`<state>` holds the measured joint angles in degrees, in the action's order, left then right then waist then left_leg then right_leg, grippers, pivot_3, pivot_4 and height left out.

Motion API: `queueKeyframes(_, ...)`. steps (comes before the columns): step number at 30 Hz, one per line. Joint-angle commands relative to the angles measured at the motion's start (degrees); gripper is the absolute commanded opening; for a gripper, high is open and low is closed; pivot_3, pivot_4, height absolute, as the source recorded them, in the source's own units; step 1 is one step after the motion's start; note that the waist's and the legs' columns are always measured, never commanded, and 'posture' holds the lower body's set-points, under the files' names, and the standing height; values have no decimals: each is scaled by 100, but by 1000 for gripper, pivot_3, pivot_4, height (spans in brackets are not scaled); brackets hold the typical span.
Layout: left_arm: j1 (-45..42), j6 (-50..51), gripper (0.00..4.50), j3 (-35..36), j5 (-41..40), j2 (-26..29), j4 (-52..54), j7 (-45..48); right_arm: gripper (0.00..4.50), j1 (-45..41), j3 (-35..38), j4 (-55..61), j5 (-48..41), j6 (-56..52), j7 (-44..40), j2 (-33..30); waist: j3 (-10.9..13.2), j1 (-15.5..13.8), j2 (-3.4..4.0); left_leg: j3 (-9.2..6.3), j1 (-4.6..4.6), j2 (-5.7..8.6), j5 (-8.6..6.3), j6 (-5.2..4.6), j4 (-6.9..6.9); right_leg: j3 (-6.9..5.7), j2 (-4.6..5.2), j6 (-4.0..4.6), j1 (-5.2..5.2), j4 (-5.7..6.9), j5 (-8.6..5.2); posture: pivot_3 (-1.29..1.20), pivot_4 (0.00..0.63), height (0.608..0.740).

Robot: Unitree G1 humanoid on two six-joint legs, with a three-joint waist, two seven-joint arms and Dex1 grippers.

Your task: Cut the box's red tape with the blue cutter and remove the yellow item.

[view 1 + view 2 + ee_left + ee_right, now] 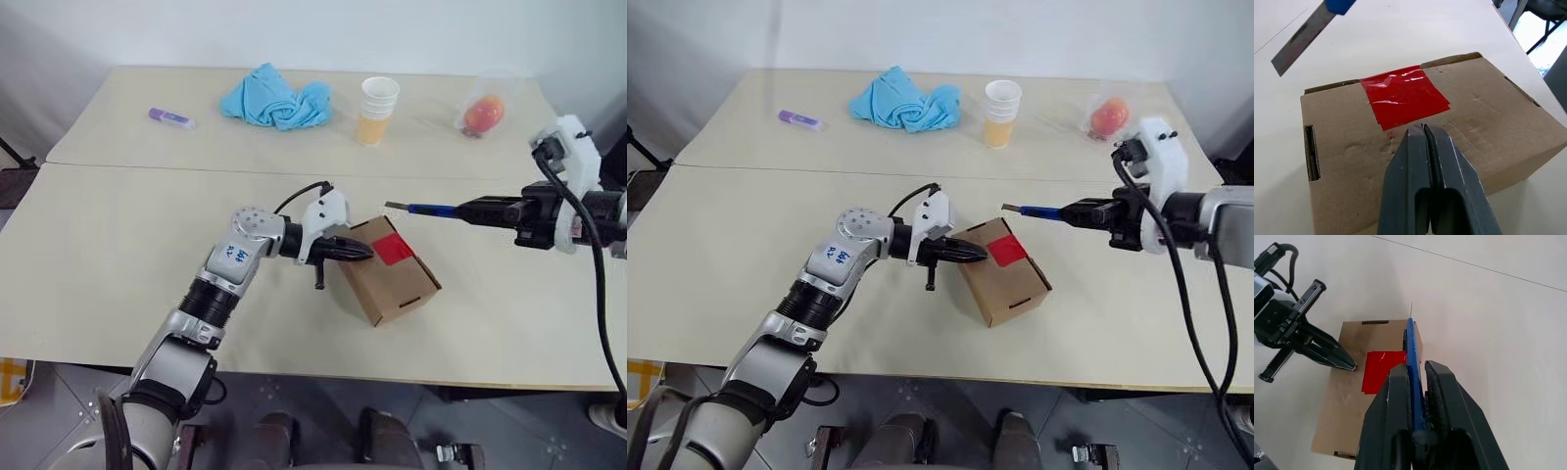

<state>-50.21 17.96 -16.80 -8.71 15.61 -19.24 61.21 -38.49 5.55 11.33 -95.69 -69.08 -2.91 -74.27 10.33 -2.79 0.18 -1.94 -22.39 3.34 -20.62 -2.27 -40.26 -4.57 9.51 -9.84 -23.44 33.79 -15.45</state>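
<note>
The brown cardboard box [390,279] lies on the table near the front edge, flaps closed, with the red tape [394,248] across its top seam. My left gripper [366,253] is shut and empty, its tips [1422,129] on the box top right at the tape's [1403,95] edge. My right gripper [1415,369] is shut on the blue cutter [428,209], held nearly level. The cutter's metal blade [1295,44] hangs a little above the box's far end, pointing toward the left gripper. The yellow item is partly in view.
At the back of the table lie a purple stick [171,118], a crumpled blue cloth [276,98], stacked paper cups [377,110] and a reddish fruit in clear plastic [483,115]. A seam [147,168] runs across the table behind the box.
</note>
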Motion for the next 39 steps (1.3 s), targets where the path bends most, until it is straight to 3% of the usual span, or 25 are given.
queueKeyframes(1,9,97,38,-31,53,-25,170,-51,164,11,285,80,-139,-130,6,-55,0,0,0,0,0,0,0,0,0,0,0,0,0,0,0,0,150,740)
queueKeyframes(20,35,225,38,-120,150,25,282,10,164,307,321,334,-647,-141,365,55,0,3,1,3,2,0,0,0,-3,1,0,0,0,6,0,0,150,740)
queueKeyframes(39,-354,281,38,-692,991,-174,-203,-495,164,-1275,-1232,-772,-1169,-1041,1109,118,-3,-14,2,6,9,0,0,0,-14,9,0,0,8,9,0,0,150,740)
